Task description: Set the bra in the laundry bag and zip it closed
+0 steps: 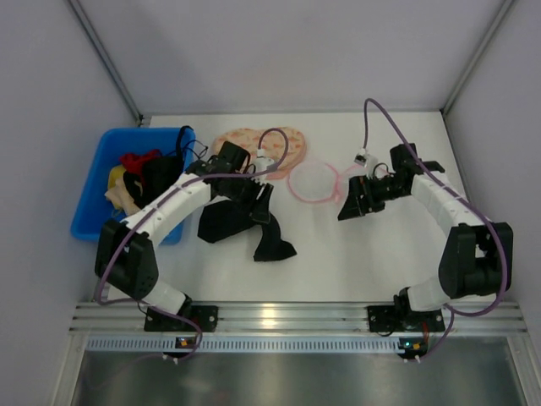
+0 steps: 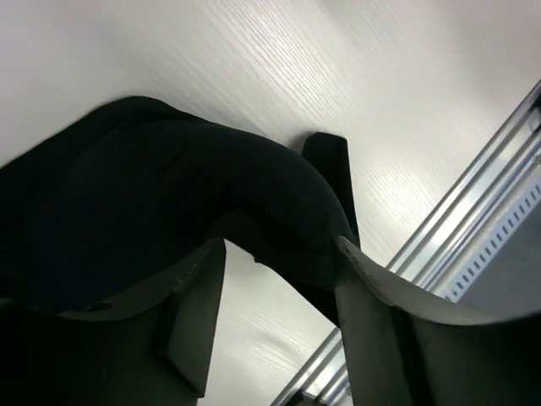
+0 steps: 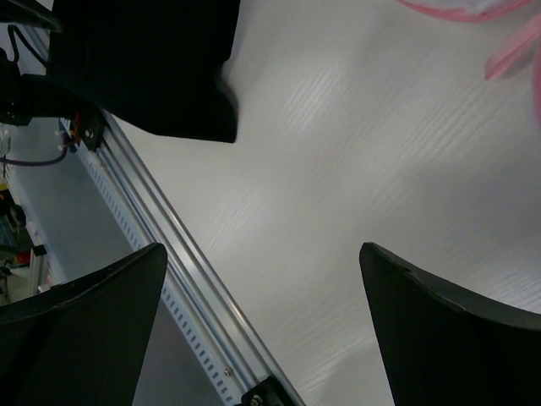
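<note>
Top external: left hand (image 1: 259, 211) parted over bra (image 1: 230, 223), blue bin (image 1: 88, 194) near; right hand (image 1: 351, 208) wide.

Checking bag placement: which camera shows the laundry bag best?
The top external view: the whole laundry bag lies on the table, its pink rim a full ring. The right wrist view catches only scraps of pink rim at its top right; the left wrist view shows none of it.
</note>
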Controlling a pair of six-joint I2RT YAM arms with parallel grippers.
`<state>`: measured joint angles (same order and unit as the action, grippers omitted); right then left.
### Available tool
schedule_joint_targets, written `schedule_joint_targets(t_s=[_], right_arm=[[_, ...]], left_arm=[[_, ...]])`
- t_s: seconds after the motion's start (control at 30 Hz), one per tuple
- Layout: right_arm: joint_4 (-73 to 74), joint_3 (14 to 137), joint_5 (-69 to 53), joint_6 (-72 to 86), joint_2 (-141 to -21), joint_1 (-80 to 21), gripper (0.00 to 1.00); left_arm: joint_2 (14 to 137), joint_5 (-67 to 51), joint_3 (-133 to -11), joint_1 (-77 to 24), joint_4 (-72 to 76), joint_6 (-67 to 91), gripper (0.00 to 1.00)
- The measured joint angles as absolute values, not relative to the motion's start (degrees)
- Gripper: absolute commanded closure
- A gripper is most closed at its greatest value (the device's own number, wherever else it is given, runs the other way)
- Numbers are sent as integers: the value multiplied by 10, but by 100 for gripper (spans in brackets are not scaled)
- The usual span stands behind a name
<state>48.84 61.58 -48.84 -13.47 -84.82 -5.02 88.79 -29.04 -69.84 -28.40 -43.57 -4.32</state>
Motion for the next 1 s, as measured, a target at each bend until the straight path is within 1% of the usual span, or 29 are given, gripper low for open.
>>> schedule_joint_targets(t_s=[0.1, 0.2, 0.33, 0.4, 0.67, 1.0], right_arm=[[488, 604, -490, -138, -843, -67, 3], [489, 604, -490, -145, -840, -71, 3], [490, 604, -489, -156, -837, -71, 3], [490, 604, -489, -159, -836, -71, 3], [489, 604, -489, -161, -836, -71, 3], [490, 592, -487, -163, -835, -71, 3]], left_arm=[[848, -260, -699, -275, -433, -41, 39], [825, -230, -711, -234, -441, -41, 39], [844, -171, -729, -136, -447, -46, 39], [861, -133, -729, -114, -452, -48, 38], [959, -21, -729, -124, -465, -51, 35], [1043, 105, -757, -154, -444, -113, 33]])
